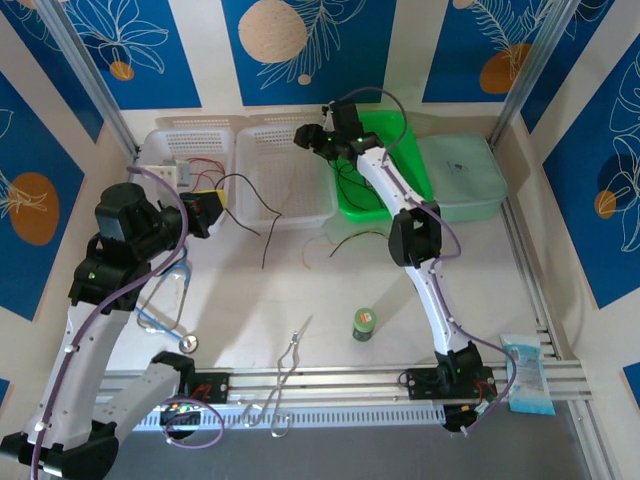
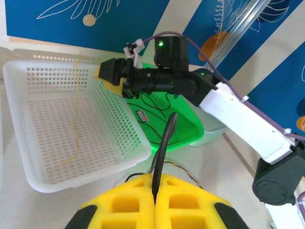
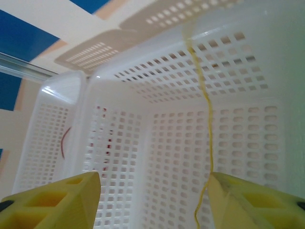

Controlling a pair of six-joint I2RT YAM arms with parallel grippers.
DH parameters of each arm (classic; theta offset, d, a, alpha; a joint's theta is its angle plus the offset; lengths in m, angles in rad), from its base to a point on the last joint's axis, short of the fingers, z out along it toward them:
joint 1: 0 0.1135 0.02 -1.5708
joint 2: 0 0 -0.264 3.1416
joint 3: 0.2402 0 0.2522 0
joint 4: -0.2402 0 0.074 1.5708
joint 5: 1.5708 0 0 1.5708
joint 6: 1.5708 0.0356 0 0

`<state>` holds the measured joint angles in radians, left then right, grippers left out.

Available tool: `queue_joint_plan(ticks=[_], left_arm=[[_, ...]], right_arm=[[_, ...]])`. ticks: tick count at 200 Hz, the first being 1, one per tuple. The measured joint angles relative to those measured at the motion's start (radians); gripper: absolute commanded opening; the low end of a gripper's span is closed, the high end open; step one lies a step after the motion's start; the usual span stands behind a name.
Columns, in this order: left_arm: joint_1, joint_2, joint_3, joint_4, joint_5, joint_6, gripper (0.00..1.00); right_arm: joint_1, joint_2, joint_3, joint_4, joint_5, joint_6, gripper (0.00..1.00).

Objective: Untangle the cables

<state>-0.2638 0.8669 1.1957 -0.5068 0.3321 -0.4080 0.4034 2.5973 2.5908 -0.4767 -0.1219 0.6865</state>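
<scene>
Two states. The left fingers [image 2: 138, 198] are pressed together, pinching the black cable [image 2: 164, 138] right at the tips. The strand rises out of the pinch, and in the top view it loops off over the bench [image 1: 250, 300] near the front corner of the white basket [image 2: 28, 176].

The right fingers [image 3: 71, 195] are spread wide with nothing in them, over that basket's far end beside the green basket [image 2: 186, 133]. The yellow cable [image 3: 208, 119] runs down the basket floor just inside the right-hand finger; can't tell if it touches.

Elsewhere:
- black strands [image 2: 150, 102] in the green basket
- red cable [image 1: 205, 165] in the far-left basket [image 1: 160, 140]
- tan one [image 1: 318, 245] and dark one [image 1: 358, 238] loose on the bench, near each other

My read: the step is drawing the black cable clear of the rest.
- Pull slowly along the strand's own line, low over the bench.
- Steer away from the tan/dark pair so the tail doesn't snag them.
- The grip is at the very tip and the wire is fine, so a jerk would probably slip it.
- If the right goes for the yellow, close across the strand, not along it, and mind the mesh.
</scene>
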Motion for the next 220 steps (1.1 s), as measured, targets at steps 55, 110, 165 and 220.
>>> queue_joint_plan(ticks=[55,110,165,220], left_arm=[[0.000,0.082,0.047,0.016,0.026,-0.018,0.00],[-0.012,0.221,0.193,0.054,0.080,-0.031,0.00],[-0.104,0.341,0.271,0.081,0.090,-0.032,0.00],[-0.194,0.425,0.340,0.090,0.082,-0.031,0.00]], right_arm=[[0.000,-0.300,-0.217,-0.006,-0.008,-0.145,0.61],[-0.026,-0.893,-1.049,0.390,-0.152,-0.348,0.77],[-0.022,-1.124,-1.323,0.573,-0.277,-0.594,0.78],[0.054,-1.109,-1.322,0.533,-0.317,-0.705,0.64]])
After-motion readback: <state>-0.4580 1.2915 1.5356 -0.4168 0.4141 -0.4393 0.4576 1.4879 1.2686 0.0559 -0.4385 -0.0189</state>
